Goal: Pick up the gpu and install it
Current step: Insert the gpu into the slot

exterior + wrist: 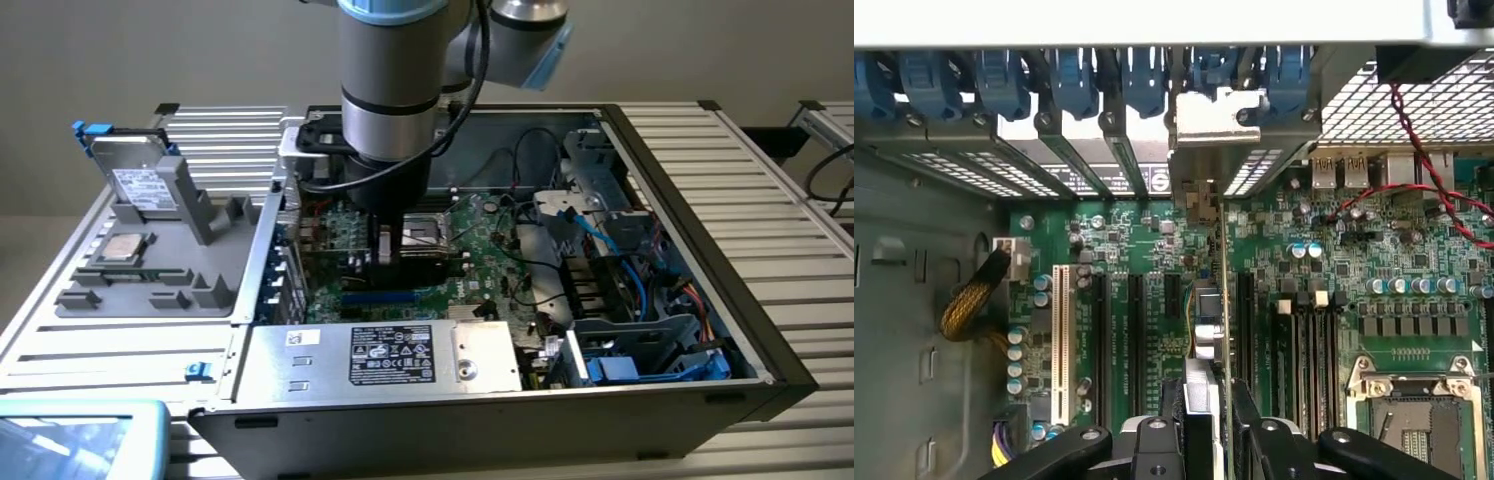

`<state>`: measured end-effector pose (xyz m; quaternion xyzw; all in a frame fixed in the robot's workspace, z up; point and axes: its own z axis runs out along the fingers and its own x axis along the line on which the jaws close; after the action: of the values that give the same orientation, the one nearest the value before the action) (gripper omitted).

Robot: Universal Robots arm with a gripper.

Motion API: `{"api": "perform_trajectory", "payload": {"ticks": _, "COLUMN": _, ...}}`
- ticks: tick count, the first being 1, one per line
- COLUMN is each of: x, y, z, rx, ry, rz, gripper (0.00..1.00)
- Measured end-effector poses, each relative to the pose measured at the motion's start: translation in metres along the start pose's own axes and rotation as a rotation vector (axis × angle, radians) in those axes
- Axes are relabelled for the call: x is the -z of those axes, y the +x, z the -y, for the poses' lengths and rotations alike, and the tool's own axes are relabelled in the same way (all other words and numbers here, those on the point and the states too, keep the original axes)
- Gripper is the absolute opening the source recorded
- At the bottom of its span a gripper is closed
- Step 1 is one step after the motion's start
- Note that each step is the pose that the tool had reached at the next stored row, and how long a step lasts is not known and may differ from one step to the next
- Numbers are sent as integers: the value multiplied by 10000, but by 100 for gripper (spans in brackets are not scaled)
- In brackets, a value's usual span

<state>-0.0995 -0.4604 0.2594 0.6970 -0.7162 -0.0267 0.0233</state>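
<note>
Your gripper [1212, 425], jaws partway apart, clamps the gpu [1206, 325] edge-on over the motherboard [1124, 250], power supply [400, 355] at six o'clock in the exterior view.

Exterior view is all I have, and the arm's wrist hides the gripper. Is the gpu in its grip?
Observer: Yes; the wrist view has the gpu edge-on, clamped in the gripper.
Operator: Where's its bracket?
Observer: The silver bracket sits at the case's rear slot openings, among the blue latches.
Operator: Any cards in neighbouring slots?
Observer: None; the white slot and the black slots beside it are bare.
</note>
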Motion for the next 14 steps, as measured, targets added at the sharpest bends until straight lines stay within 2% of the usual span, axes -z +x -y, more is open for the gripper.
{"api": "perform_trajectory", "payload": {"ticks": 8, "x": -94, "y": 11, "z": -16, "rx": -24, "ry": -2, "rz": 99, "gripper": 30}}
{"api": "perform_trajectory", "payload": {"ticks": 14, "x": -120, "y": 16, "z": -55, "rx": -54, "ry": -5, "rz": 225, "gripper": 30}}
